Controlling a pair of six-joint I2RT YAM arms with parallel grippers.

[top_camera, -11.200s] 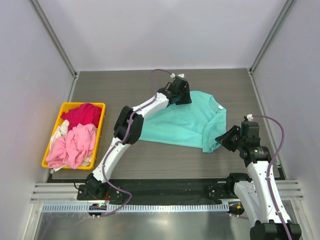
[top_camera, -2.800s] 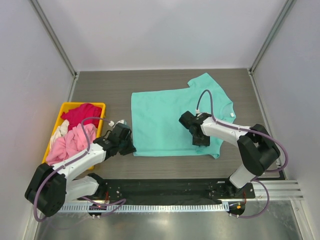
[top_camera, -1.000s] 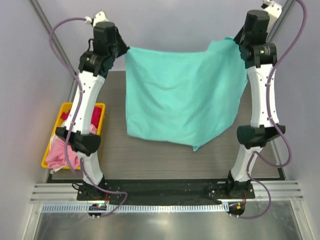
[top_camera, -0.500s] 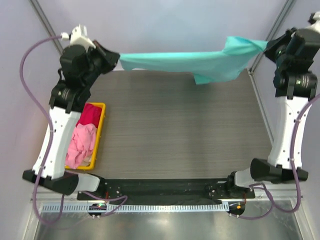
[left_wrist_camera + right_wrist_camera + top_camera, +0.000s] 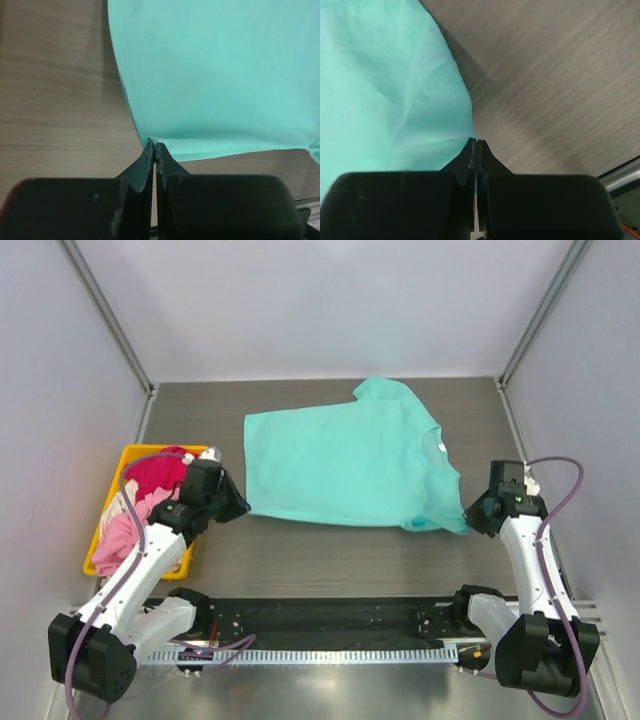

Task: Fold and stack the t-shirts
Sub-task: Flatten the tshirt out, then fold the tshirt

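I see the teal t-shirt (image 5: 345, 465) spread flat on the table (image 5: 330, 550), collar to the right, hem to the left. Its near corners are pinched by the left gripper (image 5: 240, 508) and the right gripper (image 5: 470, 518). The magenta-red t-shirt (image 5: 160, 470), light pink t-shirt (image 5: 118, 535) and whitish t-shirt (image 5: 116, 504) lie crumpled in the yellow bin (image 5: 140, 449).

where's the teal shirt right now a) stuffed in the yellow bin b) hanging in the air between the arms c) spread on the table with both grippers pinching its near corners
c: the teal shirt lies spread on the table, with the left gripper and the right gripper each closed on a near corner.
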